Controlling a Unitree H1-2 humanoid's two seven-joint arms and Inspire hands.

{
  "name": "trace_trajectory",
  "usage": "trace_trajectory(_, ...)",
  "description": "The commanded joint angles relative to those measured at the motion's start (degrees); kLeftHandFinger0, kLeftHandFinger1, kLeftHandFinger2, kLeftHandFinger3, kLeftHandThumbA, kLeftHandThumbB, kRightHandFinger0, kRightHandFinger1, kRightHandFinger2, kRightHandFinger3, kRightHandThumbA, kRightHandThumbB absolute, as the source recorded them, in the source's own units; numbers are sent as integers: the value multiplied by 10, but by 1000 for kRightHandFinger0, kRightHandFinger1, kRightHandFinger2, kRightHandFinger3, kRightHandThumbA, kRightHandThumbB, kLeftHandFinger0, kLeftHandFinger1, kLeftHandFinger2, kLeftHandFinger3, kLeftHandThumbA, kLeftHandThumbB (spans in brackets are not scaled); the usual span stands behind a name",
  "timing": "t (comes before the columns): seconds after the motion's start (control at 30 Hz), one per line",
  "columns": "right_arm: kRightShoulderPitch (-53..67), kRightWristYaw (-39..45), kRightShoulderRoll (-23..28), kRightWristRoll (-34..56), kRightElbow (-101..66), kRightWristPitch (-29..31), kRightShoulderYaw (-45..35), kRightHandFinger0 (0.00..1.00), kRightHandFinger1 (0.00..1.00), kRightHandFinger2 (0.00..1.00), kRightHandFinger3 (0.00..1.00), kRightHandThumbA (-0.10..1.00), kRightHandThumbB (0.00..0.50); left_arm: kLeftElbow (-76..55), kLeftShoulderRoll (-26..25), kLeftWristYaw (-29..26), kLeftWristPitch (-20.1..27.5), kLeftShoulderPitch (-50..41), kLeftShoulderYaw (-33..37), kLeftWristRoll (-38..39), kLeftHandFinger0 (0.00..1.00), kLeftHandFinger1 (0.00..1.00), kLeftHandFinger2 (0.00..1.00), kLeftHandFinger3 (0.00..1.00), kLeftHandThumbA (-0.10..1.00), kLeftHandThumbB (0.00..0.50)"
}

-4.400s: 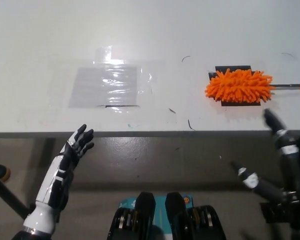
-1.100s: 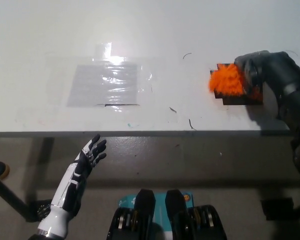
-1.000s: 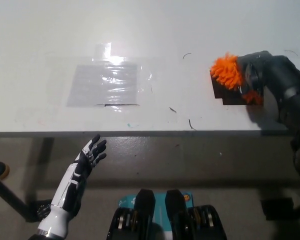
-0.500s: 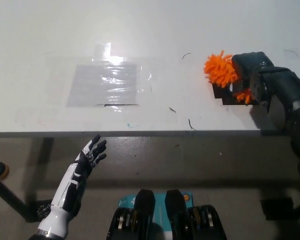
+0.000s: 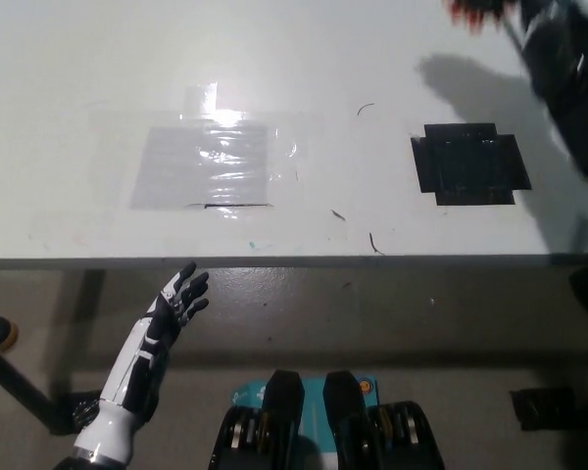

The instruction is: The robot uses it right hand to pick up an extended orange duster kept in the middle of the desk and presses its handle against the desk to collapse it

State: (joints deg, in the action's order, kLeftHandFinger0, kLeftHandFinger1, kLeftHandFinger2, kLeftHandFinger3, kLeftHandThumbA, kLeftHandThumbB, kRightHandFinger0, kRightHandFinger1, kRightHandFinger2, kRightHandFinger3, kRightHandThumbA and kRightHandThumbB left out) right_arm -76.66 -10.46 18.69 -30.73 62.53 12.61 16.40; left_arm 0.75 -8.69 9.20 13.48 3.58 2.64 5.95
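White desk (image 5: 98,78) fills the upper part of the head view, grey floor below its front edge. Right arm (image 5: 568,78) is up at the top right corner, blurred, its dark shadow thrown on the desk just left of it. The right hand is mostly out of frame at the top edge, so can't tell how far its fingers are curled or exactly what they grip. A small blurred scrap of the orange duster (image 5: 467,12) shows at the top edge right beside the arm, up off the desk; the rest of it is cut off. Below that, a black tape patch (image 5: 468,164) lies bare on the desk, right of centre. Further left, a clear plastic sheet (image 5: 206,162) is taped flat to the desk, glare across its top. A few small dark marks between sheet and patch. Left hand (image 5: 179,294) rests low at lower left, below the desk's front edge, empty, fingers spread apart and pointing up.
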Motion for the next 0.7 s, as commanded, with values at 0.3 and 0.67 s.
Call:
trace_trajectory(0.3,-60,-117,-36,81,-96,53,-134,0,19,441,670,-100,140,-9,-4,7,24,-1,-5,2,1000,1000,1000,1000,1000,160)
trace_trajectory(0.67,-22,-141,-111,176,7,108,-220,0,46,439,468,-100,128,-12,-5,8,23,-4,-5,3,1000,1000,1000,1000,1000,194)
